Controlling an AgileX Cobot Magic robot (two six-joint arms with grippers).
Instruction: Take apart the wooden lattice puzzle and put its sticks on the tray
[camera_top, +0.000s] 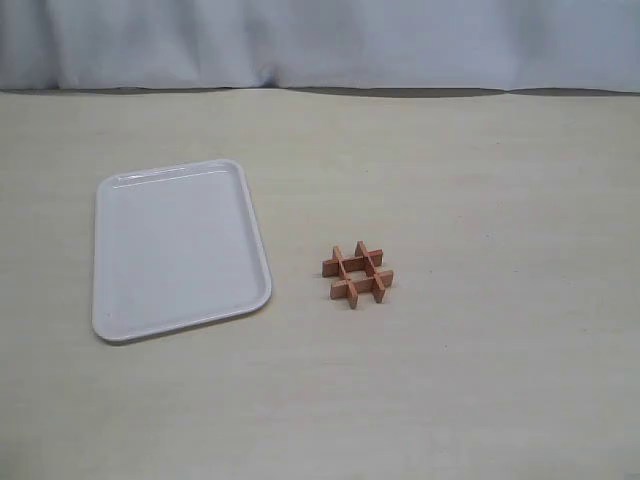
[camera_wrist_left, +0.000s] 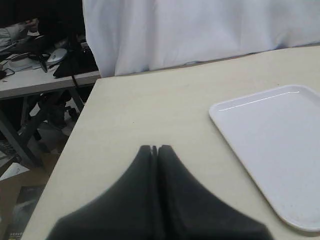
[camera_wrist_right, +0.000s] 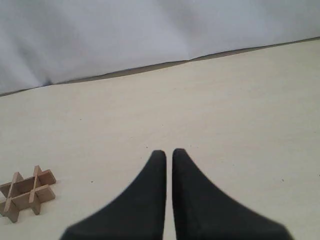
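Observation:
The wooden lattice puzzle (camera_top: 370, 270) lies flat and assembled on the table, its four reddish-brown sticks crossed in a hash shape. The white tray (camera_top: 180, 250) lies bare to its left, about a puzzle's width away. Neither gripper shows in the exterior view. In the left wrist view my left gripper (camera_wrist_left: 154, 147) is shut on nothing, above bare table beside the tray (camera_wrist_left: 280, 145). In the right wrist view my right gripper (camera_wrist_right: 169, 151) is shut apart from a thin slit, with nothing in it, and the puzzle (camera_wrist_right: 34, 196) lies well off to one side.
A white curtain (camera_top: 320, 40) hangs behind the table's far edge. The left wrist view shows the table's side edge (camera_wrist_left: 75, 130) and, beyond it, a cluttered desk (camera_wrist_left: 40, 65) and the floor.

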